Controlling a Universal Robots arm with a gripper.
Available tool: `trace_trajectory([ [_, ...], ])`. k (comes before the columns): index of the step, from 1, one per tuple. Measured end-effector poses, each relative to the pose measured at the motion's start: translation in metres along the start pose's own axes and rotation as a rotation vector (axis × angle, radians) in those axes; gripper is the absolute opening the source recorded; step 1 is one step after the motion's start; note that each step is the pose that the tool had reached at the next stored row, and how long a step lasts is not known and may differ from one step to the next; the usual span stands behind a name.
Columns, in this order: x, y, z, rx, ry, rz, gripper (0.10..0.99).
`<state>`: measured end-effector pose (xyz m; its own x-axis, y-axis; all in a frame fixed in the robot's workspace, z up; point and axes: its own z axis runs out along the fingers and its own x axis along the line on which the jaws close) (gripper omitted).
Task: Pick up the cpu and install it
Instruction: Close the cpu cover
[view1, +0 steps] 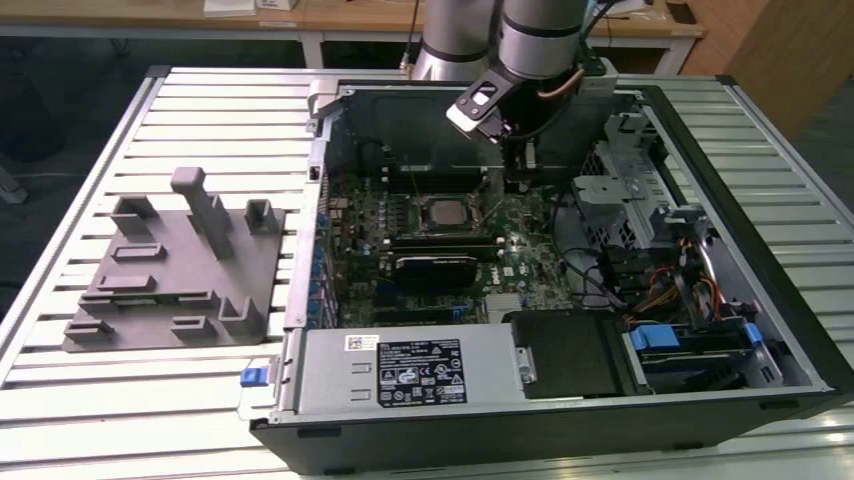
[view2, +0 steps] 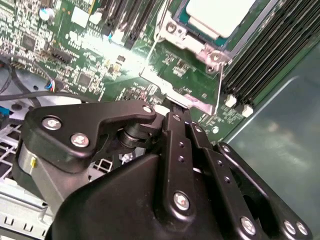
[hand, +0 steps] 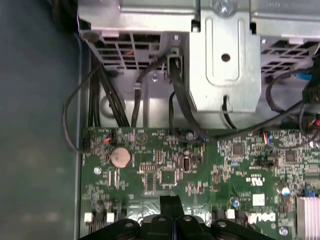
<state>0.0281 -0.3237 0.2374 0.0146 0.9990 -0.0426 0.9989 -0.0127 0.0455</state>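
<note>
Open computer case (view1: 400, 425) lies on its side on the slatted metal table (view1: 120, 420). Grey fixture (view1: 174, 270) sits on the table just beside the case, on the exterior view's left.

Arm reaches down into the case. Gripper (view1: 514, 180) hangs low over the green motherboard (view1: 534, 235), beside the socket on the exterior view's right.

Claw state: the two black fingers (hand: 172, 202) are pressed together along a thin seam, with nothing seen between them. In the second wrist view the fingertips (view2: 172, 112) end just beside a small metal tab (view2: 172, 92) at the edge of the socket frame (view2: 200, 47); whether they touch it, cannot tell.

The cpu (view1: 445, 212) lies flat in the socket near the middle of the board, pale top (view2: 220, 14) facing up, metal frame around it, apart from the gripper. Memory slots (view2: 272, 55) run alongside.

First wrist view: coin cell (hand: 120, 157) on the board, black cables (hand: 105, 100) running to a metal drive cage (hand: 225, 60)
</note>
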Motion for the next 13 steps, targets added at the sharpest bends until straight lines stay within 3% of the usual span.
trace_trajectory([
  [13, -0.0003, -0.0255, -0.0011, 0.000, 0.0001, 0.000, 0.106],
])
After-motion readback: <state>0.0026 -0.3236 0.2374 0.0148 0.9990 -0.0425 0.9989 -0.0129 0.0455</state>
